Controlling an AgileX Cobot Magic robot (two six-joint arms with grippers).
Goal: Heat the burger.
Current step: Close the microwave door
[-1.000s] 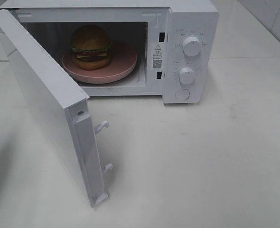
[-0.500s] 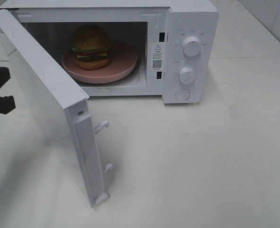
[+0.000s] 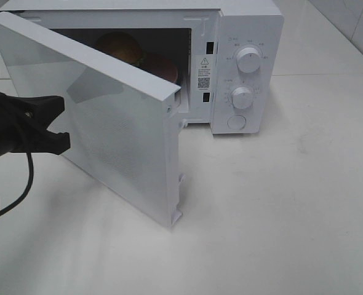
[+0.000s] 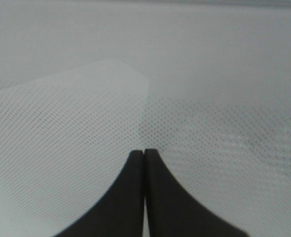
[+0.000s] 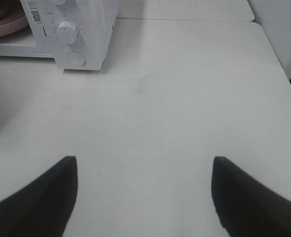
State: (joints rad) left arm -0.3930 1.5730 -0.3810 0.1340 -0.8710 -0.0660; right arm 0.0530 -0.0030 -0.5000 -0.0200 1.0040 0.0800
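Pressing the left gripper point(image 4: 144, 153), jaws together and empty, against the microwave door point(image 3: 120, 123) as a blunt pusher. Burger point(image 3: 121, 48) sits inside on its pink plate point(image 3: 166, 66). Right gripper point(image 5: 144, 159) hangs wide open, empty

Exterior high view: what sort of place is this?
Probably a mock kitchen counter or lab bench: a white microwave with two dials on a plain white tabletop, a burger inside it, and a pale tiled wall behind.
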